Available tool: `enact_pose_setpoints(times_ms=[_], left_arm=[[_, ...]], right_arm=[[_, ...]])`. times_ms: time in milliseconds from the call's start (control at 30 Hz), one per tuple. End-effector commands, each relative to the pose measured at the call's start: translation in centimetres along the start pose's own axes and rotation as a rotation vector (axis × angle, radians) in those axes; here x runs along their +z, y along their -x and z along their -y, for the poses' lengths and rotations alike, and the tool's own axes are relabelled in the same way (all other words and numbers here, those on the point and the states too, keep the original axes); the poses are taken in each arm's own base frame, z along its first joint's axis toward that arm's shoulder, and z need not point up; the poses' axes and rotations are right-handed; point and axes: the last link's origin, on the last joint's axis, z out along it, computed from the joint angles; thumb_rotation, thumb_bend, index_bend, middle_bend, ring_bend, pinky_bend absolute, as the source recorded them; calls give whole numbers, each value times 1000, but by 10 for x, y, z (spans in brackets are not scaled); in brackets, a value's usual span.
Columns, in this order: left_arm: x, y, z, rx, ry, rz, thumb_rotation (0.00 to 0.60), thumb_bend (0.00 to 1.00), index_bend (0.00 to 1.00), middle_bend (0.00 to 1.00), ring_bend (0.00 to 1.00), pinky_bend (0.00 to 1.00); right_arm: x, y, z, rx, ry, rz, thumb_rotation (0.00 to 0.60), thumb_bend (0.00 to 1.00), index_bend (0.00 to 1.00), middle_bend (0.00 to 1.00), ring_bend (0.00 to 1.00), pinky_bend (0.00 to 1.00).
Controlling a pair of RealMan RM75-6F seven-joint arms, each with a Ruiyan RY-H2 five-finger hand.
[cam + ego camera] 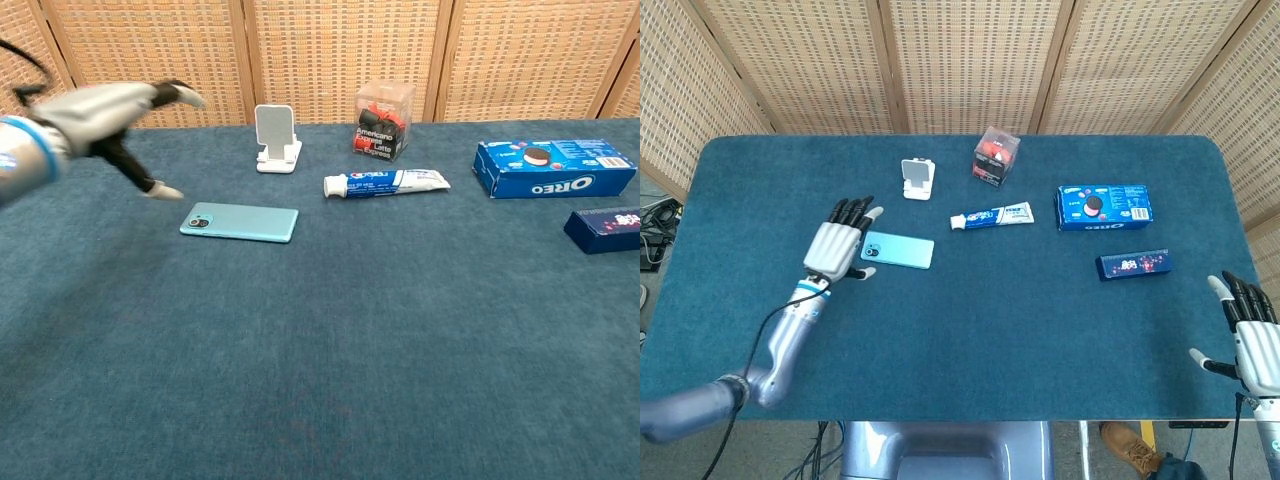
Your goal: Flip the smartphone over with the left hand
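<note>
Smartphone (898, 252) flat, blue table (990, 330), wicker screens (970, 60)

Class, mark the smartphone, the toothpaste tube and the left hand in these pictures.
smartphone (898, 252), head view, middle of its light blue back.
toothpaste tube (386, 182), chest view, middle of the printed body.
left hand (835, 247), head view, back of the hand.

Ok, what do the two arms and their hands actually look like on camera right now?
The left robot hand has a light grey, silvery back, black fingers and a pale-tipped thumb. A blue band rings its wrist, the forearm is smooth bluish-grey metal, and a thin black cable trails along it. The right robot hand at the table's near corner matches: pale grey body, black fingers, light thumb. No sleeves or printed markings are legible.
</note>
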Motion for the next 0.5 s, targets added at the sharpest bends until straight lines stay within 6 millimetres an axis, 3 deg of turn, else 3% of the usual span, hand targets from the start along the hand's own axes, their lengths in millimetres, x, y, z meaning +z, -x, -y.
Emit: enact_pose_setpoints(times_ms=[33,167,267,400,500], left_arm=[[-51,-22,42,3,-61,-48,600,0,0,0,0,0],[-97,-30,76,16,-171,-46,600,0,0,0,0,0],[-159,-38,97,26,-291,-69,600,0,0,0,0,0],[-187,-42,98,-4,-303,-89,600,0,0,0,0,0],[-197,-43,100,-30,-296,-88,600,0,0,0,0,0]], right_arm=[[-2,0,2,-2,-8,-1,600,0,45,0,0,0],[-4,-2,5,-1,-18,-9,600,0,52,0,0,0],[-5,-5,7,0,-27,-22,600,0,54,0,0,0],[-6,-6,8,-5,-31,-26,600,0,58,0,0,0],[-6,-7,9,-6,-33,-30,600,0,61,0,0,0]])
